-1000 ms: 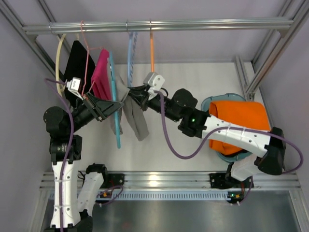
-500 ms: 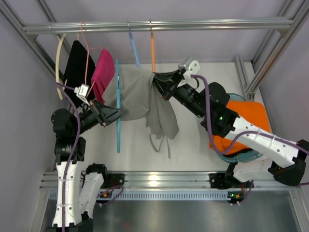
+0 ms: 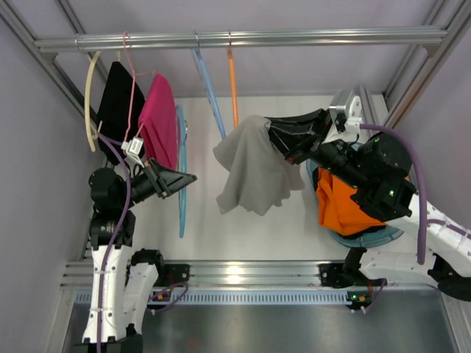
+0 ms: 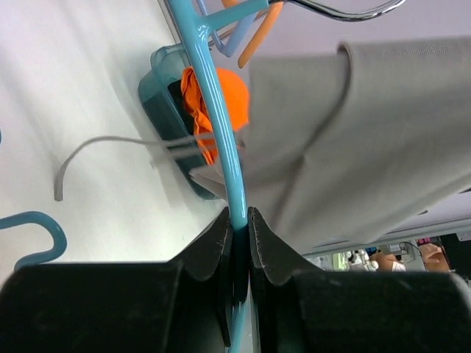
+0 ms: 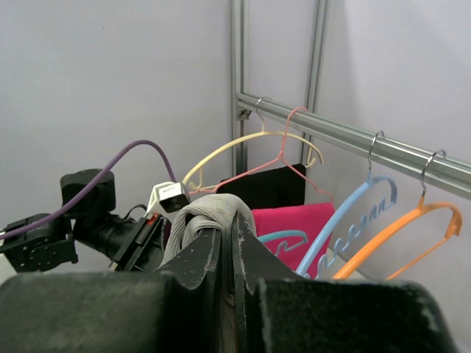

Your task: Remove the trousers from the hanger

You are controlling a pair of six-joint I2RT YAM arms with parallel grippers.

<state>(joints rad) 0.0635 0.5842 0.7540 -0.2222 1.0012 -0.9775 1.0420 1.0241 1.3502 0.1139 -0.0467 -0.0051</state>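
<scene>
Rightward and clear of the hanger (image 3: 181, 213) is where the trousers (image 3: 254, 169) have gone since half a second ago, when they lay stretched between the two grippers with the fabric against the teal bar; now they hang as a loose, creased light-grey bundle in mid-scene, well apart from the hanger and just left of the orange garment (image 3: 346, 206) in its teal basin (image 3: 368, 237). The right gripper (image 3: 274, 138) has swung right with them and is clenched on their upper edge; its wrist view shows a ribbed grey band (image 5: 210, 209) bunched over the closed fingers (image 5: 250, 257). The left gripper (image 3: 185, 177) has moved down a little and grasps the teal hanger partway along; the left wrist view shows the bar (image 4: 213, 110) pinched tight between both fingers (image 4: 210, 254), with grey cloth (image 4: 383, 132) beyond and a thin grey drawstring (image 4: 96, 143) trailing across. The sky-blue hanger (image 3: 210, 88) now slants on the rail (image 3: 309, 35); the orange hanger (image 3: 233, 88), pink garment (image 3: 160, 121) and black garment (image 3: 118, 99) hang much as before.
</scene>
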